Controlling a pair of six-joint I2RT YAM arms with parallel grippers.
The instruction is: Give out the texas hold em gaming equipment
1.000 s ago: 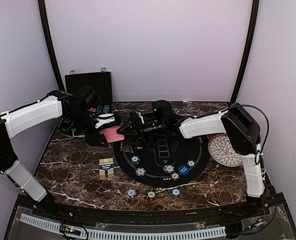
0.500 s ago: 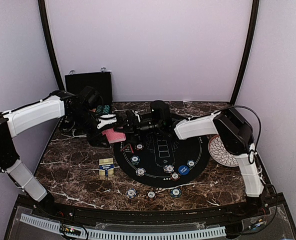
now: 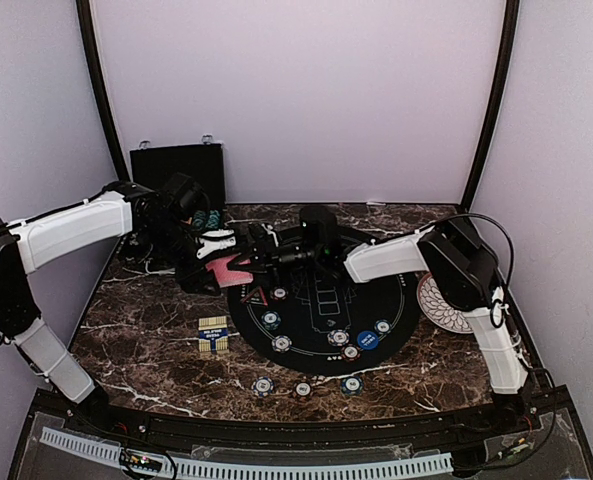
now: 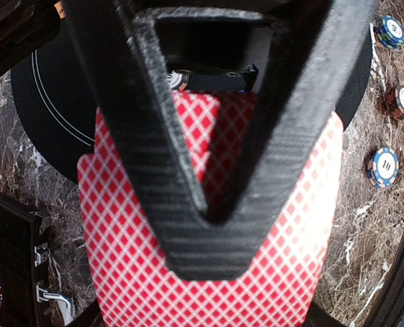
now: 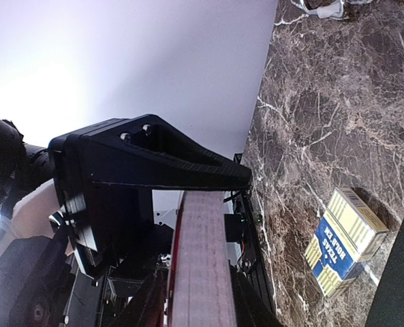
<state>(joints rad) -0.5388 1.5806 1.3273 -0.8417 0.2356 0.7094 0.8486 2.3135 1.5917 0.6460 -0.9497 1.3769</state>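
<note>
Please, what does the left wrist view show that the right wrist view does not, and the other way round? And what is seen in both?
Only the left wrist view: the red-backed cards seen face on, with their diamond pattern, and three poker chips lying on the marble at the right.
Only the right wrist view: the yellow and blue card box lying on the marble, and the pale wall behind.
Both: the same red-backed cards, seen edge-on in the right wrist view, and the brown marble table.
</note>
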